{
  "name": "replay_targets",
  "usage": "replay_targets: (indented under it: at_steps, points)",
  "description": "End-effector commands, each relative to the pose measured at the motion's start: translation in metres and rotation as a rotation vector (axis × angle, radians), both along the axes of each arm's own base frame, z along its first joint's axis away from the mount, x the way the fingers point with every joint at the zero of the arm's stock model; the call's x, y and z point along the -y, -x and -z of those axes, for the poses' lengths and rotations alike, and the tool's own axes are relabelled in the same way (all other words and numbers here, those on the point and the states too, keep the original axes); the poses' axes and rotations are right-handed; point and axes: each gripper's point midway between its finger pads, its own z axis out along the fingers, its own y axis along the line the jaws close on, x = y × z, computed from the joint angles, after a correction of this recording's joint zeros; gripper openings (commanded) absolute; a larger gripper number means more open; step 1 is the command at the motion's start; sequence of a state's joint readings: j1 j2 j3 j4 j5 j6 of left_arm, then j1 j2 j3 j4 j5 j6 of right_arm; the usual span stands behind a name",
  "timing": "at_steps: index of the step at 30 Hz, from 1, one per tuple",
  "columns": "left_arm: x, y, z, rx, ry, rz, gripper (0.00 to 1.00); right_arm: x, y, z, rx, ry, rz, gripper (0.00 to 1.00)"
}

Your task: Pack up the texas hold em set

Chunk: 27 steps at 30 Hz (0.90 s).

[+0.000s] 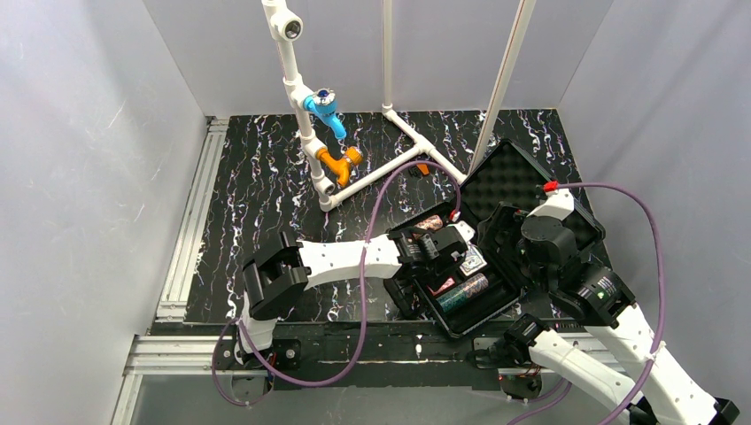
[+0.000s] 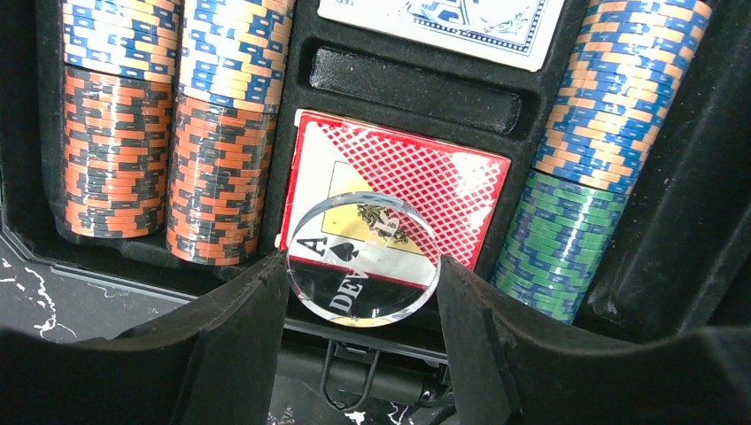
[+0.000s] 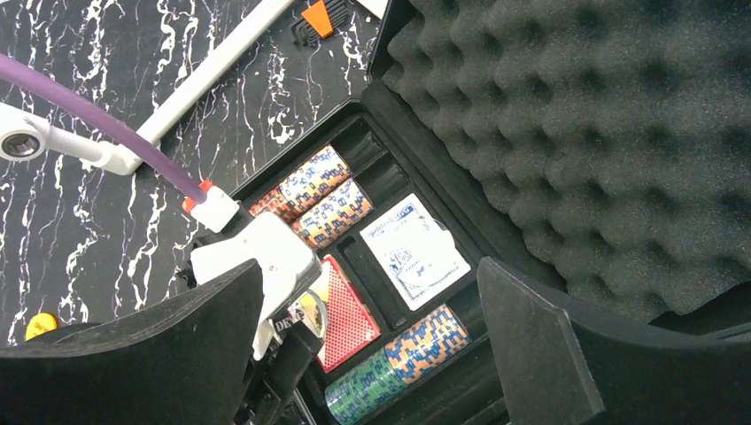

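The black case (image 1: 496, 312) is seen lying open on the marbled counter (image 1: 266, 195), right of centre, with its foam lining (image 1: 518, 181) on the raised lid tilted back toward the far side. The left end effector (image 2: 361, 266) has been reached into the tray and is closed part-way on a clear disc (image 2: 363, 252), which is pinched at its two opposite edges between the black fingers (image 2: 248, 328). The disc is held just above the near end of the red card deck (image 2: 416, 177), whose ace of spades shows through it (some lettering is visible, but only part of it can be read).

A blue-backed deck (image 2: 460, 27) is set in the next compartment beyond. Two rolls of orange-and-dark chips (image 2: 115, 150), topped by blue-and-cream ones, are packed to one side of the decks. A roll of green chips (image 2: 553, 243) is packed on the other.

The right end effector (image 3: 370, 266) is held above the case with its jaws spread wide, and nothing is gripped between them. A white pipe frame (image 1: 305, 115) stands at the far side of the counter.
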State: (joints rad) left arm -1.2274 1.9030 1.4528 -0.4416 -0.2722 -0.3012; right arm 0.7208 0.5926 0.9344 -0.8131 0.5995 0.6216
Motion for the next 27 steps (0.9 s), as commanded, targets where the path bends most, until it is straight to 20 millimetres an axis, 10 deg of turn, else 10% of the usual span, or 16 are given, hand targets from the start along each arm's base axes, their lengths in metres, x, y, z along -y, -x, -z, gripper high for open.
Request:
replay_targets:
  at_steps: [1, 9, 27]
  points:
    - [0.014, -0.006, -0.017, 0.038, 0.04, 0.013, 0.0, 0.005, -0.001, -0.01, 0.036, -0.011, 0.023, 0.98]
    - [0.015, -0.01, -0.011, 0.05, 0.021, 0.01, 0.0, 0.004, -0.001, -0.009, 0.031, -0.011, 0.02, 0.98]
    - [0.002, -0.005, 0.002, 0.028, -0.009, -0.008, 0.36, 0.004, -0.001, -0.006, 0.028, -0.01, 0.02, 0.98]
